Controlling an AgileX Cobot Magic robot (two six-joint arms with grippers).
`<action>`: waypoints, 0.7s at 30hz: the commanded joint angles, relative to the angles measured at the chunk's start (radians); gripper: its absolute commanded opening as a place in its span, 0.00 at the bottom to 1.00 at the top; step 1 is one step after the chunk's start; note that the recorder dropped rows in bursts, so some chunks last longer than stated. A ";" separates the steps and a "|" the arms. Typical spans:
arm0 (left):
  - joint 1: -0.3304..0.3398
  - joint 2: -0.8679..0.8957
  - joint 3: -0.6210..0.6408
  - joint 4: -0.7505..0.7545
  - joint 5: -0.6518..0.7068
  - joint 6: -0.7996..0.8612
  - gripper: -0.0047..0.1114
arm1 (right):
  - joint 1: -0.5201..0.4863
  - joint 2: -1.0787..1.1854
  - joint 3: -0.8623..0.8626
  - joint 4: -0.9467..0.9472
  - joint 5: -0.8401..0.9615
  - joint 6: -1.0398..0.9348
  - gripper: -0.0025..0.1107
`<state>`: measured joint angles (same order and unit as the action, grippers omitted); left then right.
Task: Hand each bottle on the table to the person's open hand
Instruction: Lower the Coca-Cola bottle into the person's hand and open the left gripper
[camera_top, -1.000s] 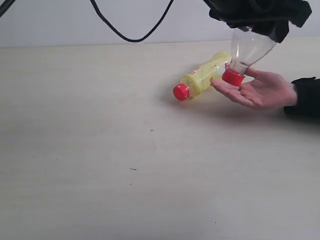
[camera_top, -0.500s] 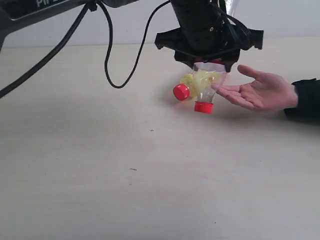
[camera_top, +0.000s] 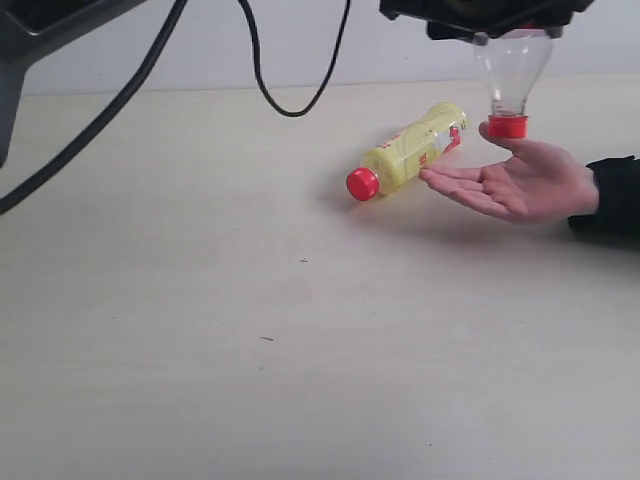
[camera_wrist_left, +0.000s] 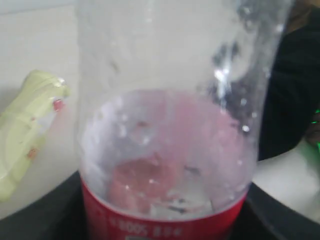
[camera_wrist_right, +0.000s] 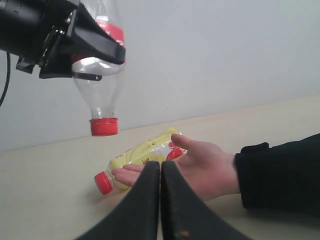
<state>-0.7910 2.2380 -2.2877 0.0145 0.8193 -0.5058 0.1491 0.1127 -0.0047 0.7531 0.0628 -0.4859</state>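
Two bottles: one clear red-capped plastic bottle (camera_top: 512, 75) held cap-down by my left gripper (camera_top: 500, 25) above one open bare hand (camera_top: 520, 180); one yellow plastic bottle (camera_top: 408, 152) lying on bench (camera_top: 200, 350). Right gripper (camera_wrist_right: 160, 200) closed, empty.

Looks like a robotics lab: bare table (camera_top: 200, 380), blank wall (camera_top: 200, 50) (black cable (camera_top: 290, 113) dangling).

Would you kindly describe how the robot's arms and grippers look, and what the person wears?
The left arm is dark grey-black, trailing a looping black cable. The left gripper is black, blocky and angular. The right gripper has two slim, dark, tapered jaws. The person wears a black sleeve.
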 joint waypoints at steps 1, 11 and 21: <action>-0.031 0.008 -0.007 -0.024 -0.104 0.013 0.04 | -0.004 -0.007 0.005 -0.002 -0.005 -0.002 0.03; -0.021 0.031 -0.007 -0.015 0.041 -0.153 0.04 | -0.004 -0.007 0.005 -0.002 -0.005 -0.002 0.03; -0.039 0.123 -0.007 -0.032 0.060 -0.198 0.04 | -0.004 -0.007 0.005 -0.002 -0.005 -0.002 0.03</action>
<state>-0.8200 2.3460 -2.2900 0.0000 0.9001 -0.6911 0.1491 0.1127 -0.0047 0.7531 0.0628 -0.4859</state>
